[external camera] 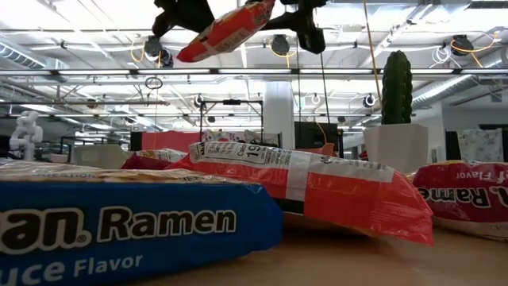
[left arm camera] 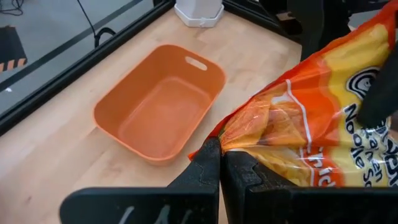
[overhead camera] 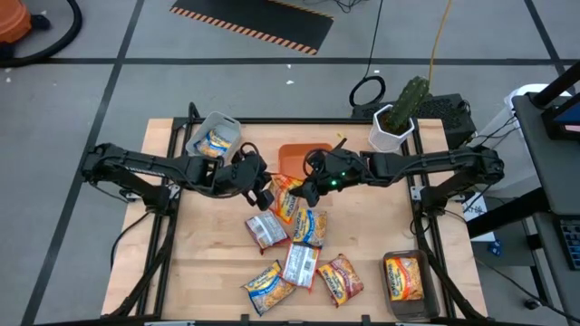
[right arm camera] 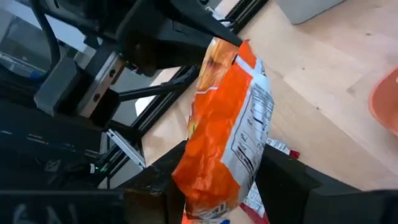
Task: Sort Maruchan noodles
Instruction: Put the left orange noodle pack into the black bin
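Note:
An orange Maruchan packet (overhead camera: 286,186) hangs in the air between my two grippers, in front of the orange bin (overhead camera: 299,158). My left gripper (overhead camera: 265,188) is shut on its left end and my right gripper (overhead camera: 311,187) on its right end. In the low view the packet (external camera: 226,30) is well above the table, its left end lower. Several other packets (overhead camera: 299,264) lie flat on the table nearer the near edge. One packet sits in the clear bin (overhead camera: 213,138) and one in the grey bin (overhead camera: 405,282). My left gripper (left arm camera: 222,158) pinches the packet's crimped end edge (left arm camera: 225,142) between its two fingertips, coming angled down from the table's left. The packet is lifted clear and stretches away from the fingers. My right gripper (right arm camera: 221,186) has the packet's other end (right arm camera: 214,168) between its two fingers, coming from the table's right. The wrapper is crumpled there, and the packet reaches from it toward the left gripper (right arm camera: 186,43).
The empty orange bin (left arm camera: 161,102) stands just beyond the grippers toward the far edge. A white pot with a cactus (overhead camera: 399,118) is at the far right. Packets (external camera: 317,187) crowd the table's middle and near part; bare wood lies to the left and right.

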Controlling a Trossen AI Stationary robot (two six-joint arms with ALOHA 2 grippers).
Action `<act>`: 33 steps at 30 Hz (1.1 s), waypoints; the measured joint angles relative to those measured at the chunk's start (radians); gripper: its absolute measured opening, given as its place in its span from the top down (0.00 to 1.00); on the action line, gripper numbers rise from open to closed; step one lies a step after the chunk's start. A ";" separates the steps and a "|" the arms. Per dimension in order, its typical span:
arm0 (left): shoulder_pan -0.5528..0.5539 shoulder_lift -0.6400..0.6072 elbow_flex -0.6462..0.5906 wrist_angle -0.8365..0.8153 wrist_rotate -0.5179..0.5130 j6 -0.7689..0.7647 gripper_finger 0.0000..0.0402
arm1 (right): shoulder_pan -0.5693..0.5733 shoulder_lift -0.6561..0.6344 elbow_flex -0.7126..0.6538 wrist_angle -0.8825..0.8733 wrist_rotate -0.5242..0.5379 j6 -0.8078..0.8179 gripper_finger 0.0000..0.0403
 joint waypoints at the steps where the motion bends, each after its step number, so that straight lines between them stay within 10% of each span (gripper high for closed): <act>1: 0.003 0.000 0.000 0.000 -0.005 -0.006 1.00 | 0.000 0.000 0.000 0.000 -0.004 0.001 0.60; 15: 0.107 0.000 0.000 -0.001 -0.021 -0.066 1.00 | -0.124 0.000 0.000 -0.019 -0.054 -0.091 0.30; 33: 0.145 0.001 0.000 0.067 -0.025 -0.140 1.00 | -0.303 0.039 0.000 0.085 -0.378 -0.201 0.63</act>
